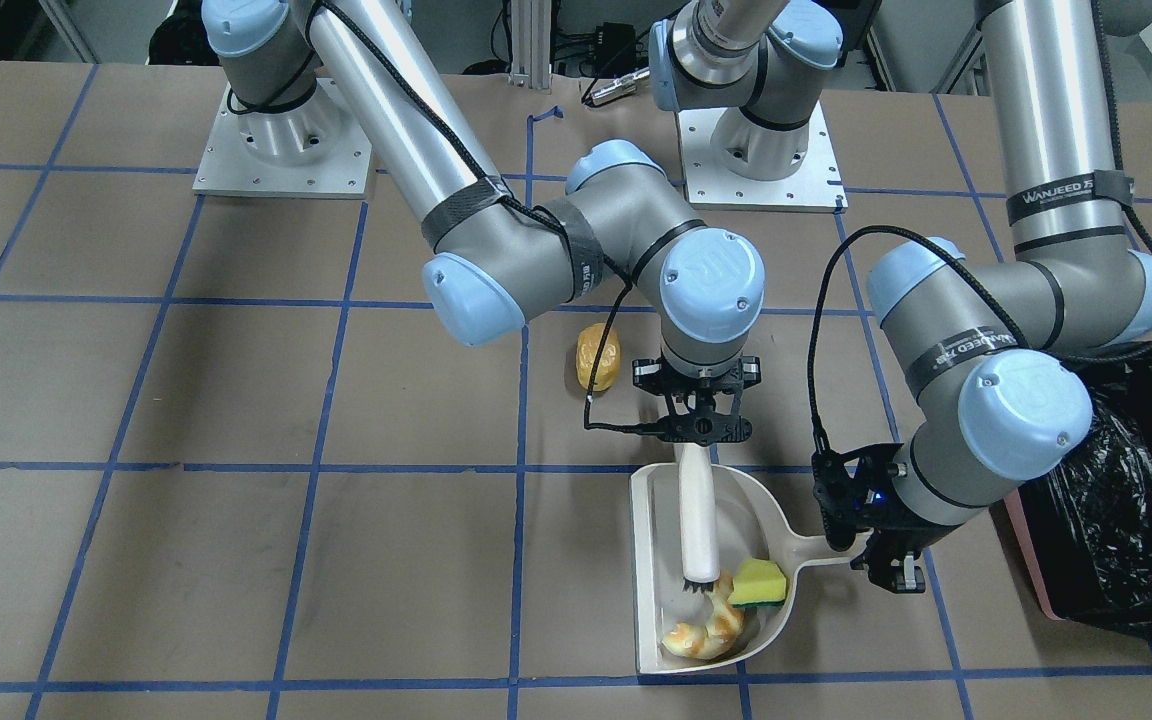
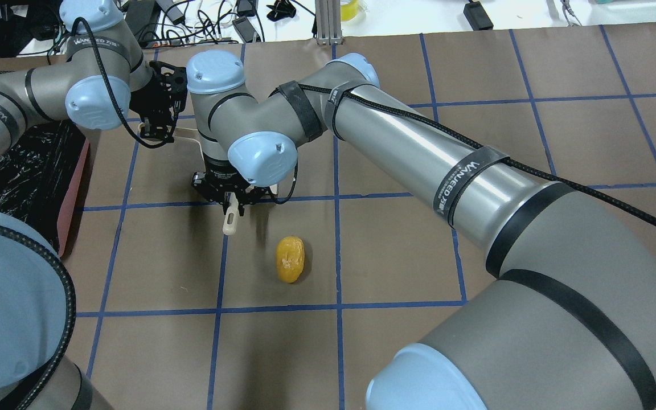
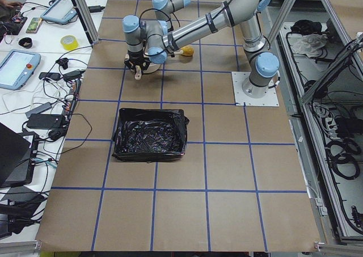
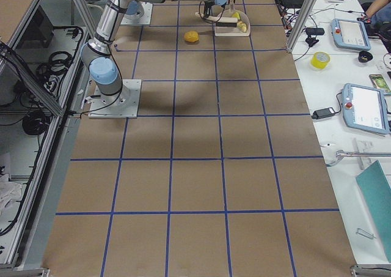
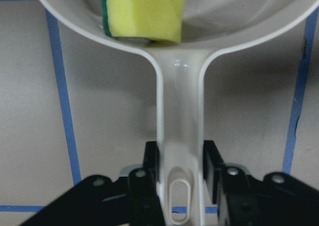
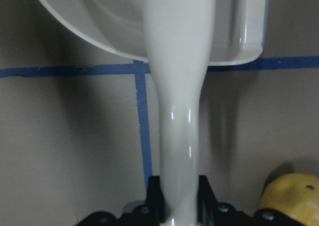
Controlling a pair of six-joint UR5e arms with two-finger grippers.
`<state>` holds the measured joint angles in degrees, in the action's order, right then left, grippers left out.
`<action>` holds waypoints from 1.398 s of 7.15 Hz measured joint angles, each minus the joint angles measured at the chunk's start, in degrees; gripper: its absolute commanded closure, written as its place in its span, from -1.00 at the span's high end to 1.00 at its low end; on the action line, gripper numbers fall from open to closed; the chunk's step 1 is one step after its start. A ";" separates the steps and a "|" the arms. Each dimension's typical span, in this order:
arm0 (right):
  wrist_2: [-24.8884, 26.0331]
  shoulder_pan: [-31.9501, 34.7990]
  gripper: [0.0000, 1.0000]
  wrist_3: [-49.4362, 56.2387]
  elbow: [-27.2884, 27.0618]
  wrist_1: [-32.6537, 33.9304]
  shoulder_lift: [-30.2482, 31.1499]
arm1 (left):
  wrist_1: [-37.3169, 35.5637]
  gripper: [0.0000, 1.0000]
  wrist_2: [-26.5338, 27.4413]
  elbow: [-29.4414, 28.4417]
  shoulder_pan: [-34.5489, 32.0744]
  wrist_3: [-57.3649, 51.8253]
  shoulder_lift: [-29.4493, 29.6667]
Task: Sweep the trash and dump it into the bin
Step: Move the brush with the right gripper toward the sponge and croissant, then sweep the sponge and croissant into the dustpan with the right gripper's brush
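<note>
Sponge (image 1: 758, 583) in dustpan (image 1: 650, 560); left pincer (image 5: 180, 158) clamps handle (image 5: 180, 111).

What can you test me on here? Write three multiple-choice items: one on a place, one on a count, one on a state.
1. Where is the potato-like lump?
A. inside the dustpan
B. on the table, outside the dustpan
C. hanging off the table's edge

2. How many trash pieces lie in the dustpan?
A. two
B. three
C. none

3. The left hand is:
A. open, clear of everything
B. open around the handle
C. shut on the dustpan's handle

Answers:
1 B: the lump sits on bare table, apart from the pan.
2 A: only the croissant-like piece and the sponge are inside.
3 C: the left wrist view shows both fingers pressed against the handle.
</note>
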<state>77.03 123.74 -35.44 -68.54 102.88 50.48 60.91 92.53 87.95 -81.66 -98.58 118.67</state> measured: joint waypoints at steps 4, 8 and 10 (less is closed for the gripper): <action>7.21 -3.72 -0.98 -0.62 -4.94 -15.92 12.51 | -0.02 -1.00 -0.31 0.54 0.30 -0.63 -0.46; 5.35 -2.61 -1.00 -14.66 -34.20 -6.51 29.36 | -0.29 -1.00 -0.15 3.18 2.10 -2.52 -2.25; 2.98 2.24 -0.99 -24.05 -38.85 -2.61 30.39 | -0.51 -1.00 -0.06 8.70 3.99 -4.06 -6.22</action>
<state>80.01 125.98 -59.49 -107.39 100.26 80.87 60.40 92.48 96.65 -77.67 -102.65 112.45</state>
